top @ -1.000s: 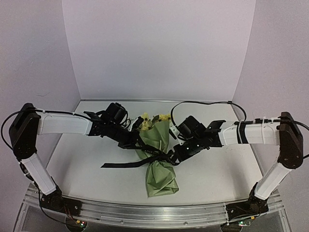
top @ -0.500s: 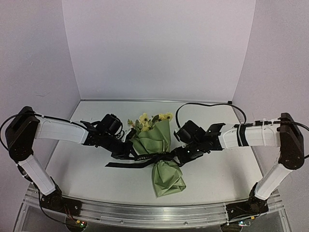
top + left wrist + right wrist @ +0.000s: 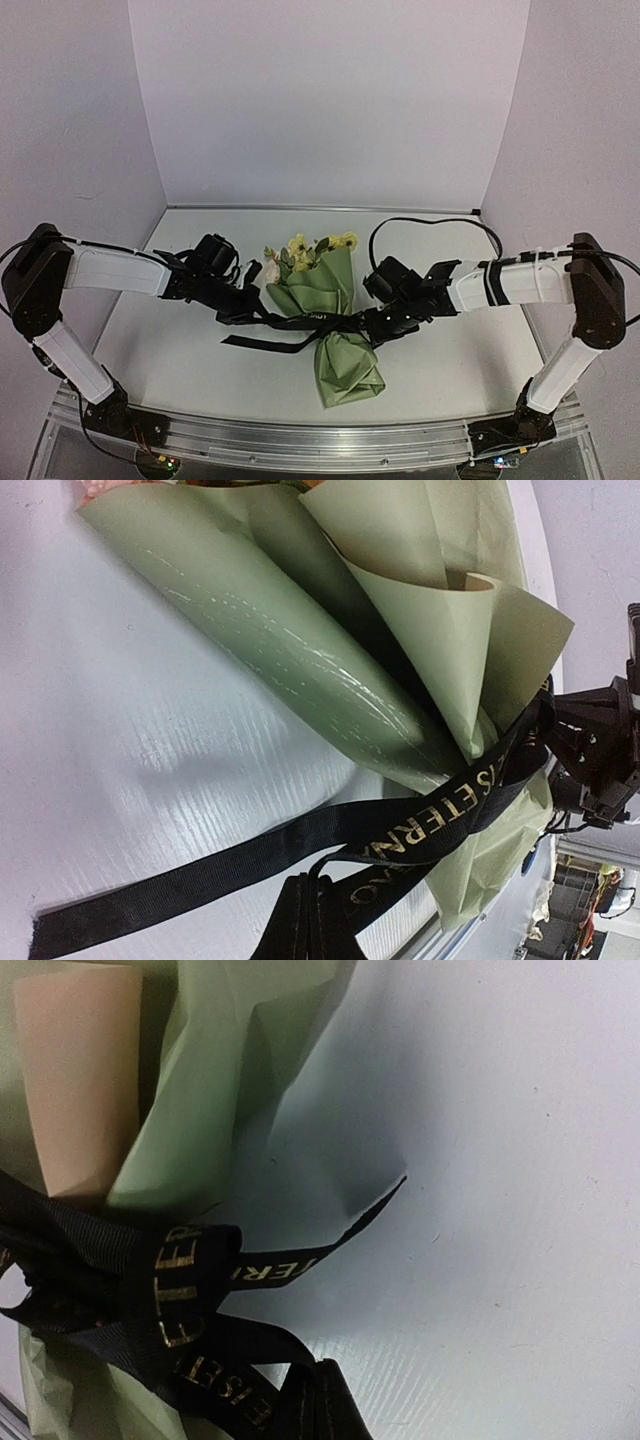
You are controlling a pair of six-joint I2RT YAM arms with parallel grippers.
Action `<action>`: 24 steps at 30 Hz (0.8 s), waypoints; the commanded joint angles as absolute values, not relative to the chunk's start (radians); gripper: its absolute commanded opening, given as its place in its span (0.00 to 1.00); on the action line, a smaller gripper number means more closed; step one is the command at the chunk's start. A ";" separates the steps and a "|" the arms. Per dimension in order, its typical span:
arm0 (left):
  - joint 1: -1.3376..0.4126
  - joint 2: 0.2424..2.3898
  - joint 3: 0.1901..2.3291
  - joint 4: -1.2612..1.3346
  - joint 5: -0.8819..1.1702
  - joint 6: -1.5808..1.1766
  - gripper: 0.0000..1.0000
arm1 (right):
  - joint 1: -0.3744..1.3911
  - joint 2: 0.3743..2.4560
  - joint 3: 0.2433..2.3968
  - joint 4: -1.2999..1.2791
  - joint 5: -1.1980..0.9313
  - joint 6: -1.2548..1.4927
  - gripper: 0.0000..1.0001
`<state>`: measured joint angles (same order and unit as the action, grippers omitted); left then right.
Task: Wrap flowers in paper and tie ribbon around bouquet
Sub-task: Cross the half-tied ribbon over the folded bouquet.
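Ribbon (image 3: 265, 341) circles bouquet (image 3: 345, 365) at mid-surface (image 3: 455, 345)
The left pincer (image 3: 258, 312) and right pincer (image 3: 375, 325), each clamped on the ribbon, flank the bouquet; its base lies near the front edge, side walls well apart.

High rear overview; wrist views near ribbon (image 3: 430, 825)

We see the left gripper (image 3: 252, 308) pulled back leftward, off the bouquet (image 3: 322, 295), and the right gripper (image 3: 378, 322) eased slightly right. The ribbon (image 3: 300, 322) between them now runs flatter and tighter across the bouquet's waist, its loose left tail drawn in a bit. The bouquet's lower end has swung right, and the flowers (image 3: 300, 246) now show clear of the left gripper.
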<state>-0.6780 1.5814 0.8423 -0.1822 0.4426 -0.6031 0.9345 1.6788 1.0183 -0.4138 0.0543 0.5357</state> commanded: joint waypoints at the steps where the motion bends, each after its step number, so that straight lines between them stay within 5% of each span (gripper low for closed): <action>1: -0.620 1.543 0.819 -0.162 0.431 -0.608 0.00 | 0.955 1.741 1.034 -0.369 0.020 0.612 0.00; 10: -0.528 1.537 0.807 -0.183 0.438 -0.594 0.00 | 1.008 1.849 1.206 -0.355 -0.028 0.672 0.00; 24: -0.466 1.536 0.795 -0.134 0.538 -0.582 0.00 | 0.972 1.784 1.020 -0.319 0.089 0.752 0.00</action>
<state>-0.4798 1.5749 0.8023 -0.1820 0.4656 -0.6014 0.9731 1.8160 1.0395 -0.3418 0.0504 0.7055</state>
